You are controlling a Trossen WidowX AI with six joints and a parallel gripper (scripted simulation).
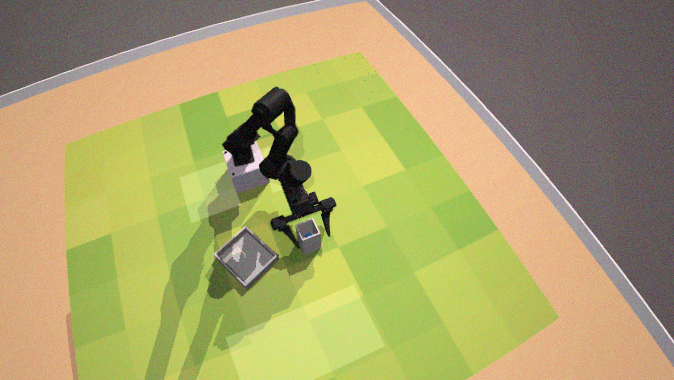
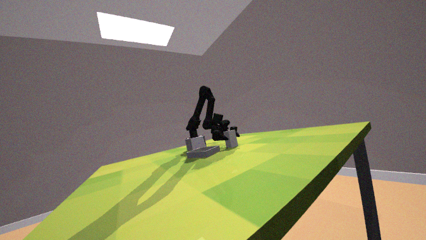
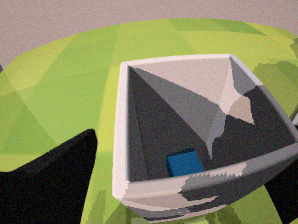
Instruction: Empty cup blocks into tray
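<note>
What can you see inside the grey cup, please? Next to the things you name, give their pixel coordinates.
Inside the grey cup [image 1: 310, 245] [image 2: 231, 139] [image 3: 121, 125], a blue block [image 3: 184, 163] shows. Its lower part, and the cup's floor nearest the camera, are hidden by the near wall, so further blocks cannot be ruled out.

The top view looks steeply down from high up; the exterior faces across the table from low; the wrist peers closely into the cup [image 1: 308, 242] [image 2: 231, 139] [image 3: 205, 120], central in all three.

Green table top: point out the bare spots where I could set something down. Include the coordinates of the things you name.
In the top view, bare patches lie between the gray tray [image 1: 271, 260] [image 2: 202, 154] and the table's left edge, and from the cup [image 1: 309, 243] [image 2: 231, 139] to the right edge. It is crowded where the open gripper [image 1: 314, 241] straddles the cup, close beside the tray.
</note>
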